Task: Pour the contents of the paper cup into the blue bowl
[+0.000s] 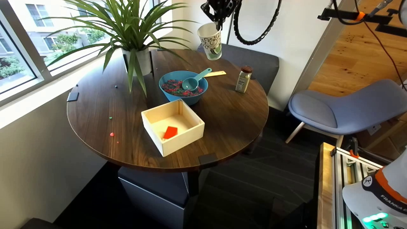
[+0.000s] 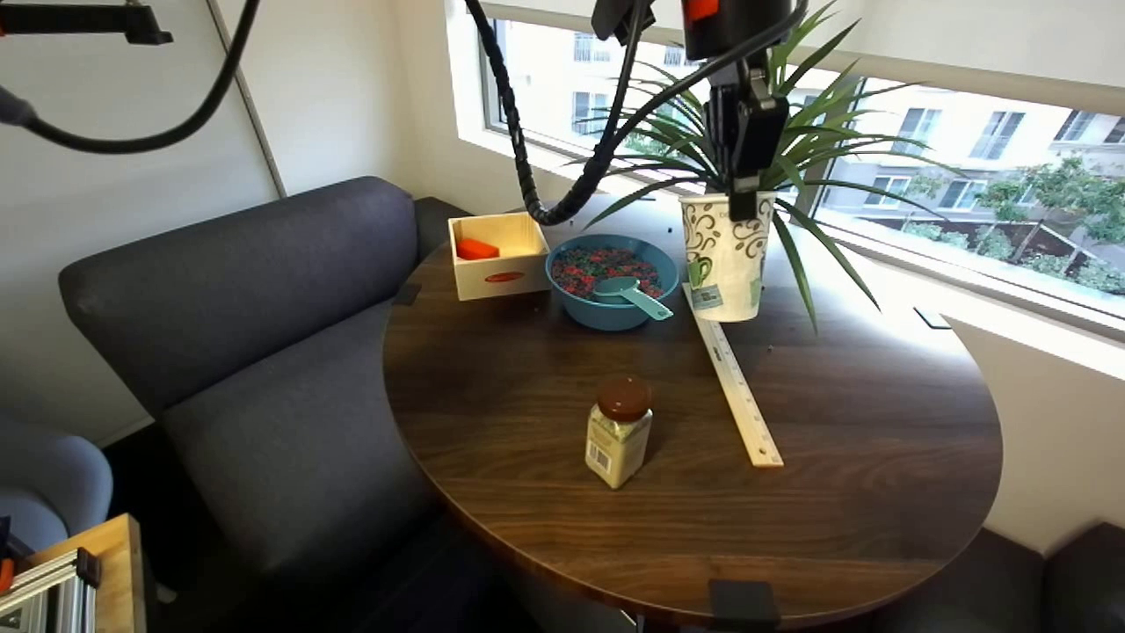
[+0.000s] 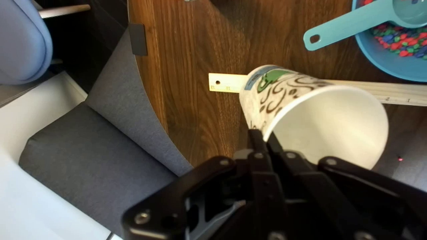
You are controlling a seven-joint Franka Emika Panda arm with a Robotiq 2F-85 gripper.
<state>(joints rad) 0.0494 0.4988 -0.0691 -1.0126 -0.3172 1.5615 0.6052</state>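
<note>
The round tabletop (image 1: 229, 117), taken left to right in an exterior view, carries a dark pad (image 1: 72, 96) at its left edge. Loose specks (image 1: 112, 134), one of them pink-red, lie inward of the near left edge. A potted plant (image 1: 136, 33) stands by the far left edge. Toward the near edge sits an open wooden box (image 1: 184, 139) with an orange-red piece (image 1: 170, 132) inside. Just beyond it, nearer the far edge, stands the blue bowl (image 1: 194, 99); whether box and bowl touch I cannot tell. The bowl holds coloured bits (image 3: 405, 41), red, green and blue, and a teal scoop (image 1: 193, 82) with its handle over the rim.

The paper cup (image 1: 211, 45) is raised above the tabletop, seen against the far edge, apart from the bowl, mouth upward. The gripper (image 3: 264, 135) has its jaws nearly closed, pinching the cup's wall at the rim. The cup's visible inside is plain white; its bottom is hard to make out.

A ruler (image 1: 217, 73) lies flat beside the bowl. Near the right edge a brown-capped jar (image 1: 243, 81) stands upright.
</note>
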